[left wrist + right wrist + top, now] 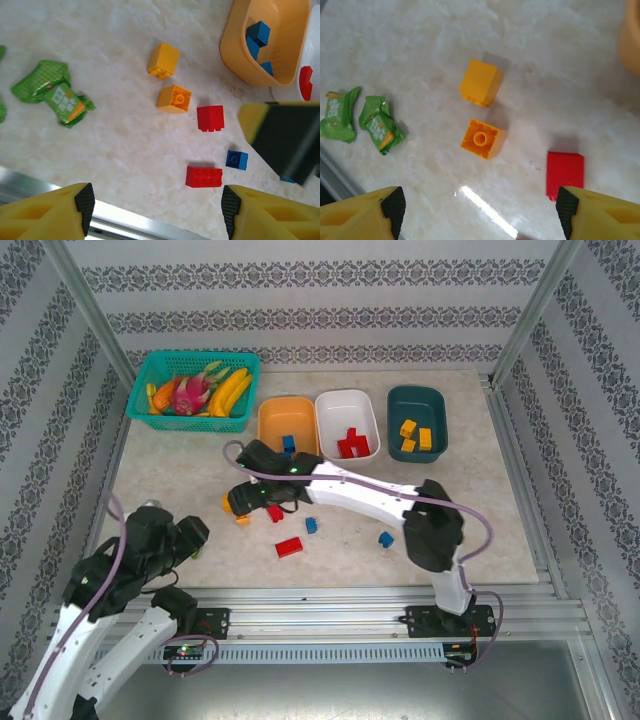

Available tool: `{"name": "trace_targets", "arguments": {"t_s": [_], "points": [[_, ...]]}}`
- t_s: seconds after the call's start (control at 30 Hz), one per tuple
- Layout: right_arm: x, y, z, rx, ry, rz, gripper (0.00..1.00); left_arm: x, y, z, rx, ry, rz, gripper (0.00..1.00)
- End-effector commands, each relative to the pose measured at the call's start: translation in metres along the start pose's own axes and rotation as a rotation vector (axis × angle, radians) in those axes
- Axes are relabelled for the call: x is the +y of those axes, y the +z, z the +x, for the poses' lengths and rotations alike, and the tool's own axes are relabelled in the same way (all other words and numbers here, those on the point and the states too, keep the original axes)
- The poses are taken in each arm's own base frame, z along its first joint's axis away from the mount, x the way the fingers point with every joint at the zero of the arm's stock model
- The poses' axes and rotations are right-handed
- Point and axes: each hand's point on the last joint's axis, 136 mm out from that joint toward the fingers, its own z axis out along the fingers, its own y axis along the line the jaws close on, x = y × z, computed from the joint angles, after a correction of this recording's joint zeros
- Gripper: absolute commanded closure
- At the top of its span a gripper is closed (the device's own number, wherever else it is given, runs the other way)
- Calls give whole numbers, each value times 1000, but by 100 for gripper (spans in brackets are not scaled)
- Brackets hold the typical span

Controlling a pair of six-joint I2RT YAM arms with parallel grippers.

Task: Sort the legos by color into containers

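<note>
The orange container (pixel 270 420) holds blue legos (pixel 288 443), the white container (pixel 335 415) red legos (pixel 352 444), and the dark teal container (pixel 400 405) yellow legos (pixel 415 435). Loose legos lie mid-table: two yellow bricks (pixel 481 82) (pixel 483 138), a red one (pixel 565 172), a longer red brick (pixel 203 177) and a blue one (pixel 236 160). My right gripper (pixel 243 502) (pixel 480 207) hovers open just short of the yellow bricks, holding nothing. My left gripper (pixel 192 537) (pixel 157 202) is open and empty over the table's near edge.
A teal mesh basket (pixel 150 365) of fruit stands at the back left. Green wrappers (pixel 382 130) (pixel 55 95) lie left of the yellow bricks. Another blue brick (pixel 385 538) lies to the right under the right arm. A metal rail (pixel 330 592) runs along the near edge.
</note>
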Motion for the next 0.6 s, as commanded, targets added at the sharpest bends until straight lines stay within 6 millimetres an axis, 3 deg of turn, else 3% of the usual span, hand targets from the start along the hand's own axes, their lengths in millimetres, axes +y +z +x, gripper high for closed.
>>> {"name": "trace_targets", "arguments": {"t_s": [0.0, 0.13, 0.27, 0.57], "points": [[-6, 16, 20, 106, 55, 109, 21, 20, -17, 0, -26, 21, -44, 28], [-12, 42, 33, 171, 126, 171, 25, 17, -34, -5, -76, 52, 32, 24], [-4, 67, 37, 195, 149, 149, 25, 17, -45, -4, -89, 74, 77, 21], [-6, 99, 40, 214, 159, 174, 25, 20, -56, 0, -75, 104, 88, 21]]}}
